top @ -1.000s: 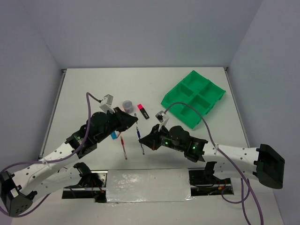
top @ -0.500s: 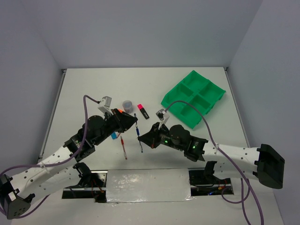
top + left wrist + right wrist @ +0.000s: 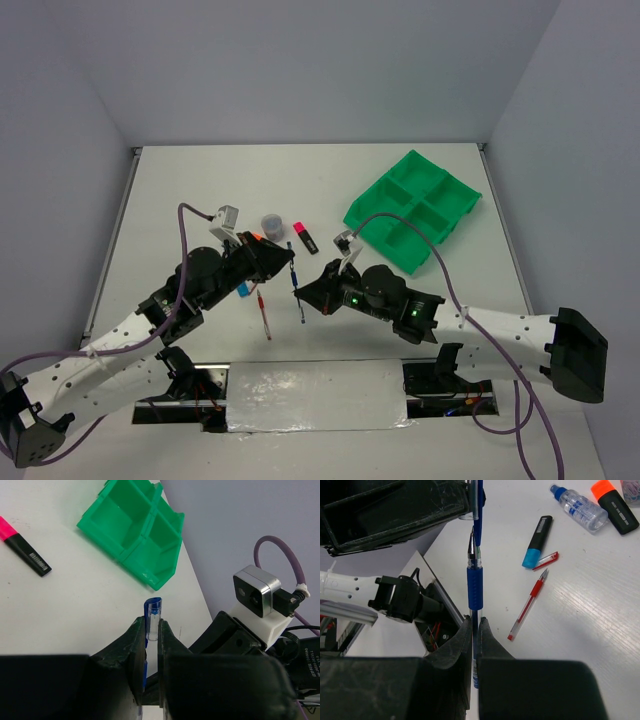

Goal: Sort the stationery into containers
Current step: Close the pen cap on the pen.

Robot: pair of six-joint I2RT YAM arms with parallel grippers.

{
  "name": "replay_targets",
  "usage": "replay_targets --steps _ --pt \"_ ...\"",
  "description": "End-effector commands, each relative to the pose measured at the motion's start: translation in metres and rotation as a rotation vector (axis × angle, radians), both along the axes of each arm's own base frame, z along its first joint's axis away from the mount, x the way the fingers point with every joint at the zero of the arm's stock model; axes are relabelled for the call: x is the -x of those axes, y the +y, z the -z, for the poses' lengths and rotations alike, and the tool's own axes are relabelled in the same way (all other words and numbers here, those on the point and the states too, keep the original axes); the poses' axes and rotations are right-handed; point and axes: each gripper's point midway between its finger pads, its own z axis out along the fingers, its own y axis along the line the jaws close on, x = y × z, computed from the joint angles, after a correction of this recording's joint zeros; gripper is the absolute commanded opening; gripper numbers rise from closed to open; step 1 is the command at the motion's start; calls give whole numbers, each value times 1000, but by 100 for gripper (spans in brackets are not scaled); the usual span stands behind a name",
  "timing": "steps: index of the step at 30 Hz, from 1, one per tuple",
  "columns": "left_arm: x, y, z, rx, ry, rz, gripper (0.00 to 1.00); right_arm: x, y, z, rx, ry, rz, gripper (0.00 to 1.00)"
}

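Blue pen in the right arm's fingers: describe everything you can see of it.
The blue pen is a thin stick with a clear barrel, a blue rubber sleeve and a bare metal-looking point. The right gripper is shut on its lower barrel, both fingers touching it, its rear end sticking out past them. It points crosswise to the right gripper toward a clear, blue-clipped cap pinched by the left gripper. Point and cap overlap; whether they touch is unclear.

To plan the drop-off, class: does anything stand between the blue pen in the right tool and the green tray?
Nothing visible does. The right tool holds the blue pen; no item lies between it and the green tray. The pink highlighter sits aside.
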Motion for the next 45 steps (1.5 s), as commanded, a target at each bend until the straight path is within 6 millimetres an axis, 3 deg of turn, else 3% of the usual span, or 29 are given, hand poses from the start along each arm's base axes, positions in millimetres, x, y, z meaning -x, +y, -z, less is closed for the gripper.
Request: replay_targets --steps 1,14,45 --pt "0 -2 -10 20 -54 12 0 -3 2 -37 -79 -59 7 0" --pt "-2 1 -10 7 -70 -4 0 -1 0 -36 -87 -48 9 0" --pt "9 -7 -11 28 -113 73 0 -22 -6 -46 -72 -55 78 0"
